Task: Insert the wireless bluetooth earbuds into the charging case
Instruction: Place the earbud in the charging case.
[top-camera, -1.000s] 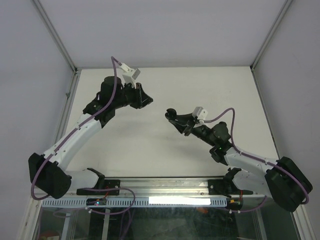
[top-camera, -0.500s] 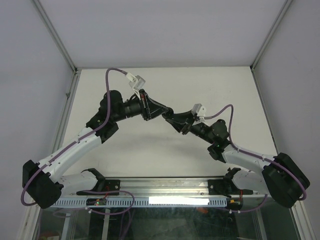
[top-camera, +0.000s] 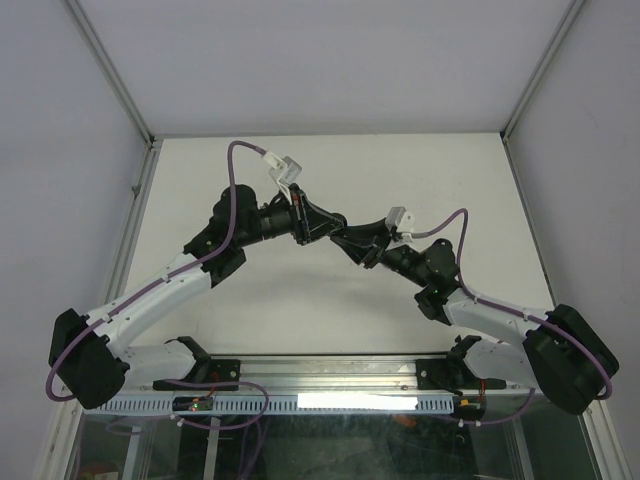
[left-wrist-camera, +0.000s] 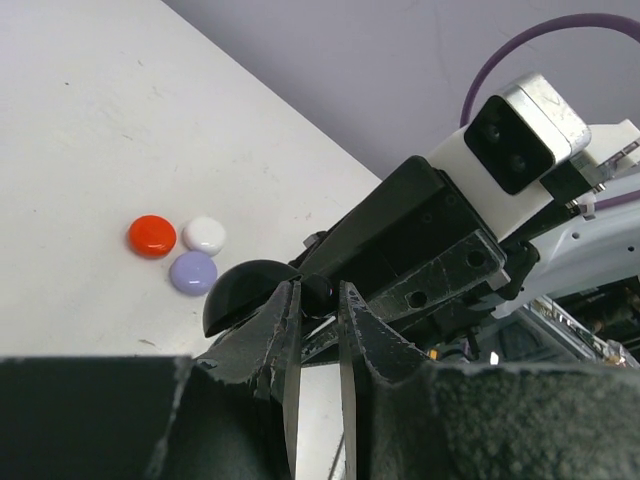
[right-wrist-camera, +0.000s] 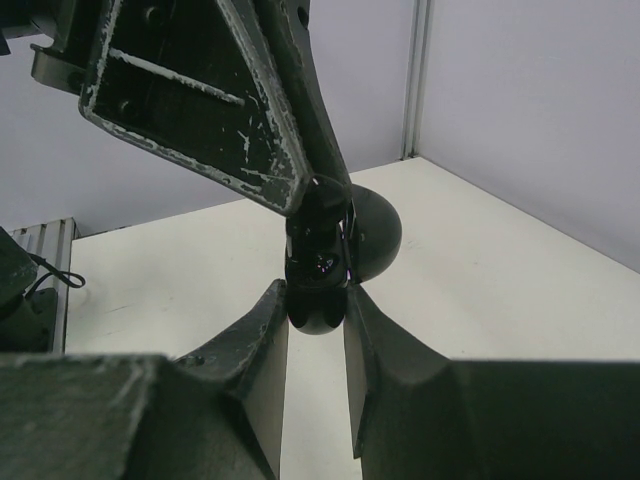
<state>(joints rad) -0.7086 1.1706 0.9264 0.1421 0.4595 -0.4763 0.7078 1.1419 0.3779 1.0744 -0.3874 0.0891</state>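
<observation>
Both arms are raised and are met tip to tip above the middle of the table (top-camera: 420, 170), roughly midway between its left and right edges.

The left hand (left-wrist-camera: 318, 302) is closed on a small black piece, read as the black earbud (left-wrist-camera: 319, 290), which is pinched right at the tips.

The right hand (right-wrist-camera: 315, 305) is closed on the charging case (right-wrist-camera: 318, 298), black and glossy, gripped by its rounded body between both fingers. A black dome (right-wrist-camera: 377, 235) is seen just behind the grip, touching the case. It looks like a lid swung open, but that cannot be confirmed.

In the right wrist view the black earbud is held down against the top of the charging case. Whether it is seated in a pocket cannot be told, as the contact zone is covered by the left fingers. Both held items are carried clear of the table.

Three small round items are seen lying on the table beyond the hands in the left wrist view:
- red piece (left-wrist-camera: 152, 236)
- white piece (left-wrist-camera: 204, 234), just beside the red one
- lilac piece (left-wrist-camera: 193, 271), just beside both, on the nearer side

The bunch is set well inboard of the table edge that meets the wall. Whether these are buds or cases cannot be told at this size.
</observation>
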